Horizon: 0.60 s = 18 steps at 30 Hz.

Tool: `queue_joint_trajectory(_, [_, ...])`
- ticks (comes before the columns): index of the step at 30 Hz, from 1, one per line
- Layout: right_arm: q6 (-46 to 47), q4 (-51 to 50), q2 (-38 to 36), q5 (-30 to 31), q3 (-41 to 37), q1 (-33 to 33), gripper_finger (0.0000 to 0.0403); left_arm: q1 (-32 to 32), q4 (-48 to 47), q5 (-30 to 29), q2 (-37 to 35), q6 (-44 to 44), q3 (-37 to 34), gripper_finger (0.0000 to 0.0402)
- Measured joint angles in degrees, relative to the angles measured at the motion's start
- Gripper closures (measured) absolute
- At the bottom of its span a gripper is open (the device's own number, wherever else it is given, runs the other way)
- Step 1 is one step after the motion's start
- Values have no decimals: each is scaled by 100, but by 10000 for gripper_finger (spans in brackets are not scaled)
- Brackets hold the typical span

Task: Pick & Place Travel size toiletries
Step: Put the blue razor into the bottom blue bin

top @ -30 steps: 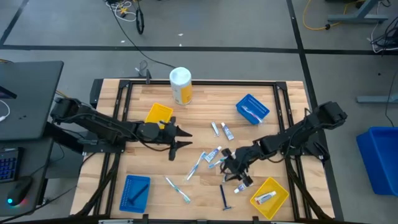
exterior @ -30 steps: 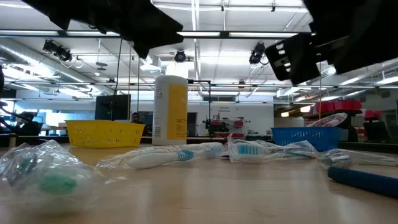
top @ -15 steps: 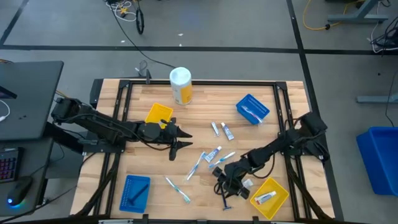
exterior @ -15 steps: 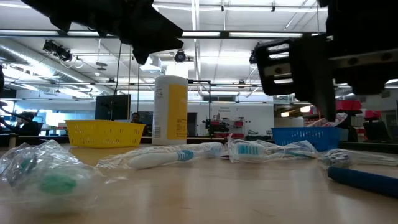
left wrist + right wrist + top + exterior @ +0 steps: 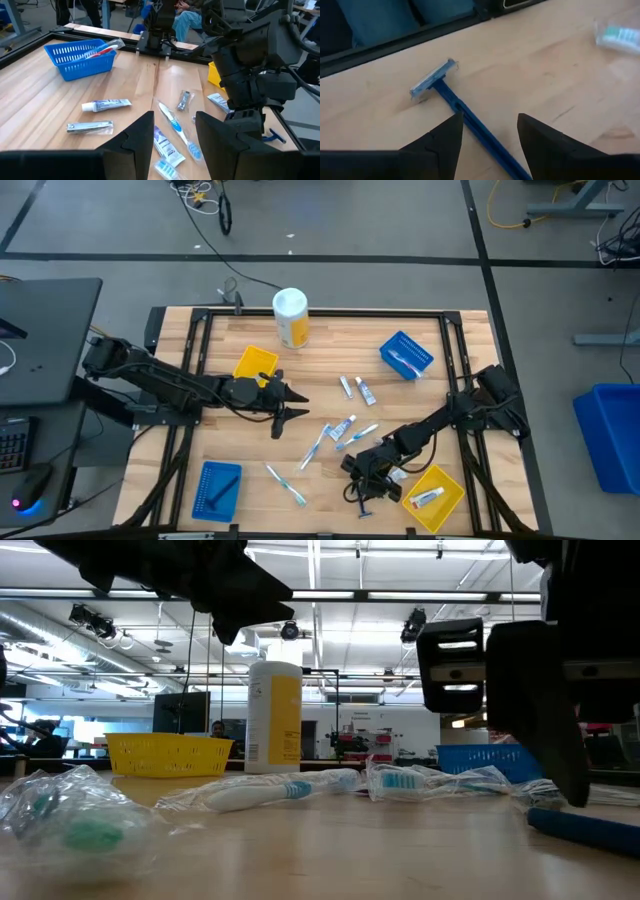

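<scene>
The toiletries lie loose mid-table: wrapped toothbrushes [image 5: 315,448], small white tubes [image 5: 366,391] and a dark blue razor [image 5: 361,502] near the near edge. My right gripper [image 5: 352,480] hangs low over the razor, open. In the right wrist view its gripper [image 5: 490,122] straddles the razor's handle [image 5: 470,117] behind the head [image 5: 432,80] without touching it. In the low view one finger [image 5: 560,740] ends just above the handle [image 5: 590,830]. My left gripper [image 5: 300,405] waits open above the table's middle left, facing the pile [image 5: 172,125].
A yellow tray [image 5: 447,485] holding a tube sits at the near right corner, just right of the right gripper. A blue tray [image 5: 407,353] with a toothbrush stands far right, a yellow tray [image 5: 255,363] and a yellow canister [image 5: 291,317] far left, and a blue tray [image 5: 215,488] near left.
My right gripper has moved toward the near edge and a little left, from beside the pile to above the razor, and has come down close to the table. It has stayed open. Nothing on the table has shifted.
</scene>
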Motion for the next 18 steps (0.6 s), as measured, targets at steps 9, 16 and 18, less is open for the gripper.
queue_joint_trajectory(9, [-704,-104,151,-18,-13,-24,219,0,-2,1,0,30,0,246])
queue_joint_trajectory(16, [-838,61,343,-131,5,-26,243,0,-20,2,0,44,0,246])
queue_joint_trajectory(18, [-791,147,353,-127,1,-39,254,0,-20,2,0,46,0,246])
